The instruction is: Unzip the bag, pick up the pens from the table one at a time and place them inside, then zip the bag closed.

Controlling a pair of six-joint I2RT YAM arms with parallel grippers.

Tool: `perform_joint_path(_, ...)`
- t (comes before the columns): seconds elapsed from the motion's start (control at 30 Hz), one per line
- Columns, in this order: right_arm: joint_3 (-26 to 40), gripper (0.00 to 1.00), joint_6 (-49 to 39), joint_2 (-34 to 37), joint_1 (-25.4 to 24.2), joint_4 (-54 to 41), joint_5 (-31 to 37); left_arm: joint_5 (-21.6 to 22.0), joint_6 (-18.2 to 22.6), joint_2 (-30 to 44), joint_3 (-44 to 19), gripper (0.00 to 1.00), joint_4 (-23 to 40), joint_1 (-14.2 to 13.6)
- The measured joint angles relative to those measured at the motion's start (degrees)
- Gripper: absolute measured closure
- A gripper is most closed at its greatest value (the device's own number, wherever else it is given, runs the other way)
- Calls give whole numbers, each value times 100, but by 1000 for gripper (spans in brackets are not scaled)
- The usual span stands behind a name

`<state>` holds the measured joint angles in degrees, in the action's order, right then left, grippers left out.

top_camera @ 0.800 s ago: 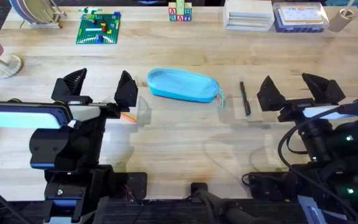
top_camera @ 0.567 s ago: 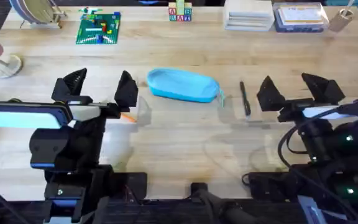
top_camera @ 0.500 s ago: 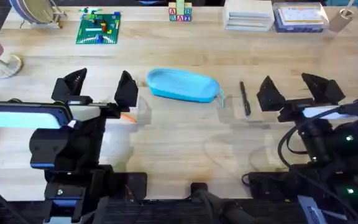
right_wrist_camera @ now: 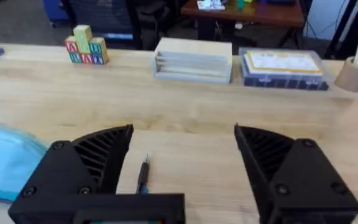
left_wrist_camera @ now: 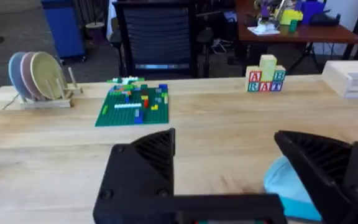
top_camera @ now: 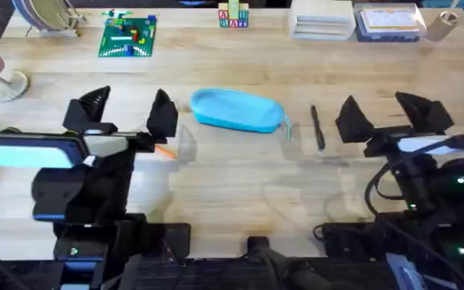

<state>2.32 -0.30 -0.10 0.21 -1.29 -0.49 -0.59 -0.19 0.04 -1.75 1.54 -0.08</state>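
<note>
Both arms sit low near their bases, reaching forward over the table (top_camera: 240,185). The left claw (top_camera: 127,113) has its fingers spread wide apart and holds nothing; the right claw (top_camera: 391,113) is likewise spread wide and empty.

The bag (top_camera: 237,110) lies flat at the table's middle between the two claws, touching neither, its pull tab toward the right arm's side. The black pen (top_camera: 317,127) rests on the table between the bag and the right claw, just beside that claw's inner finger. The orange pen (top_camera: 164,149) lies close under the left claw's inner finger, mostly hidden.

The alphabet blocks (right_wrist_camera: 86,46) at the far edge show the letters A, B, R, A and T.
</note>
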Motion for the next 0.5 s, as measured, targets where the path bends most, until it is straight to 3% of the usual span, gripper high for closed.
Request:
perform_joint_path(0.2,680,4,4,9,0,-622,-1,1,1,1,-557,7,249,0)
perform_joint_path(0.5,1558,4,4,11,0,-1464,-11,40,2,173,-1527,7,1434,0)
